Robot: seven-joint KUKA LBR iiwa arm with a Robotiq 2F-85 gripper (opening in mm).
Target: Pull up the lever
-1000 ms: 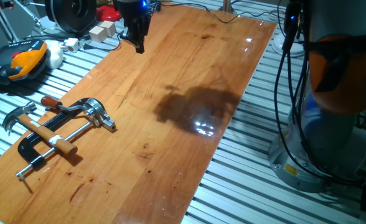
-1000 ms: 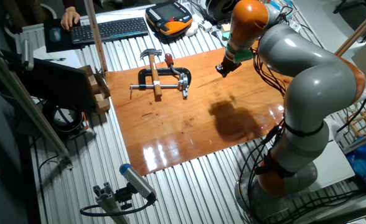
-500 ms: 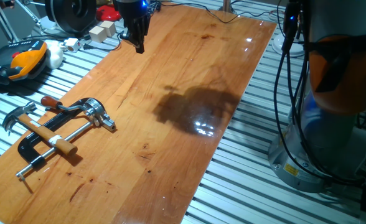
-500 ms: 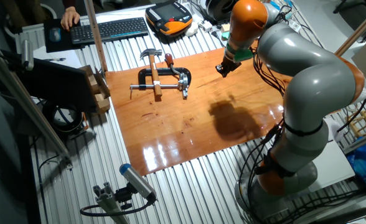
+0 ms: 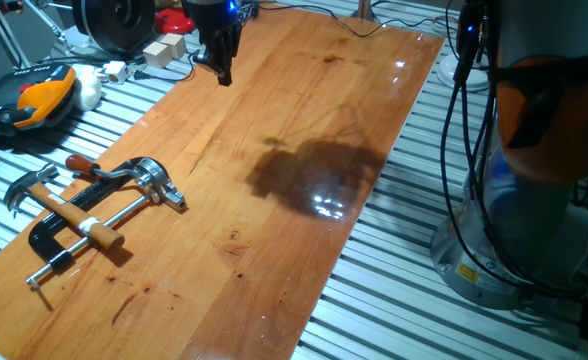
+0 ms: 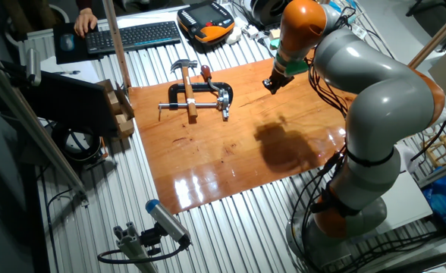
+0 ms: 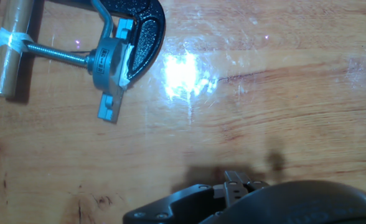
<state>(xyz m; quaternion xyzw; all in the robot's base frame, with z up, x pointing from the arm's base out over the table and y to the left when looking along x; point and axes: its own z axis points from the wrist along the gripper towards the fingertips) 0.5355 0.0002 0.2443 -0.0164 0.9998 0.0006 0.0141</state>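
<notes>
— Looking at the black clamp (image 5: 59, 235), where's the lever (image 5: 114, 177)?

— Curving off its chrome head (image 5: 157, 182), a slim silver arm ending in a small reddish-brown tip, lying low beside the hammer (image 5: 46, 196).

— And the gripper (image 5: 221, 62)?

— Hanging over the wooden table's (image 5: 274, 230) far end, well apart from the clamp, touching nothing.

— Fingers apart or together?

— Together; they read as one dark tip from both sides.
</notes>
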